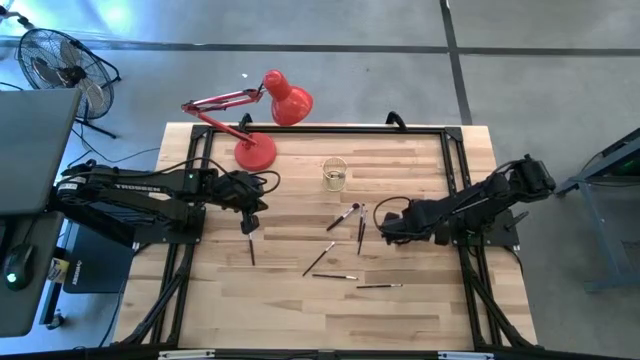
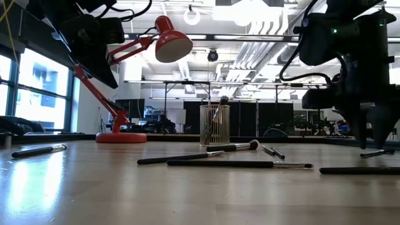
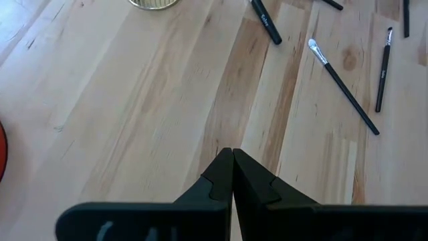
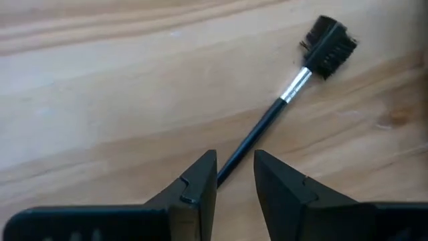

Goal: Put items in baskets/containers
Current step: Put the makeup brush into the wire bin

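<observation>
Gold wire cup [image 1: 334, 174] stands upright mid-table, one brush [image 2: 220, 105] standing in it. Seven brushes lie loose on the table [image 1: 300, 300]: six scattered on the near side of the cup, one [image 1: 251, 247] apart on the lamp's side. Right gripper [image 4: 235, 175] sits low beyond the cup, fingers slightly parted astride the handle of another, dark-bristled brush [image 4: 319, 52], not clamped. Left gripper [image 3: 232, 161] hovers near the lone brush, fingers pressed together, holding nothing. Red desk lamp [image 1: 262, 115] stands to the left of the cup. Pale wood-plank table; concrete floor, a fan [image 1: 62, 68]; no legible writing on the brushes.
</observation>
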Controlling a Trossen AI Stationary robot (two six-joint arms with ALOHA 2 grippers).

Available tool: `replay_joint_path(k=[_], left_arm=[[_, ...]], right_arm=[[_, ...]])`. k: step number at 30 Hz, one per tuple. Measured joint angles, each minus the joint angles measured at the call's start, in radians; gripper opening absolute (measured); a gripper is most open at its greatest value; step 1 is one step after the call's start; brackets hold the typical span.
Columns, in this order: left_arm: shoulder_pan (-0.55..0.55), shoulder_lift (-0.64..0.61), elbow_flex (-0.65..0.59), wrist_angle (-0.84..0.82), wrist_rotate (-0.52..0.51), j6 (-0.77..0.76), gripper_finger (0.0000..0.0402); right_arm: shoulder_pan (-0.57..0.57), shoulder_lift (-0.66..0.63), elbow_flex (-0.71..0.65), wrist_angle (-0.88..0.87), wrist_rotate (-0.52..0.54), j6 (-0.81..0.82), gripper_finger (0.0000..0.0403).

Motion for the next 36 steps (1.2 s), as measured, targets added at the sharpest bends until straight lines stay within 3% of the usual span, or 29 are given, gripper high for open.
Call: replay_joint_path(k=[11, 16, 19, 24, 36], left_arm=[[0.0, 0.0, 0.0, 0.0, 0.011, -0.003, 0.0], [0.0, 0.0, 0.001, 0.001, 0.012, 0.004, 0.0], [0.0, 0.0, 0.001, 0.007, 0.012, 0.022, 0.0], [0.0, 0.0, 0.001, 0.022, 0.007, 0.042, 0.0], [0.0, 0.0, 0.001, 0.038, -0.002, 0.049, 0.0]], right_arm=[[-0.014, 0.003, -0.081, 0.117, -0.015, 0.017, 0.0094], [-0.012, 0.004, -0.083, 0.143, 0.021, -0.109, 0.0093], [-0.012, 0.004, -0.085, 0.168, 0.031, -0.236, 0.0078], [0.006, 0.004, -0.085, 0.184, 0.038, -0.381, 0.0014], [0.081, 0.011, 0.033, 0.201, 0.122, -0.411, 0.0002]])
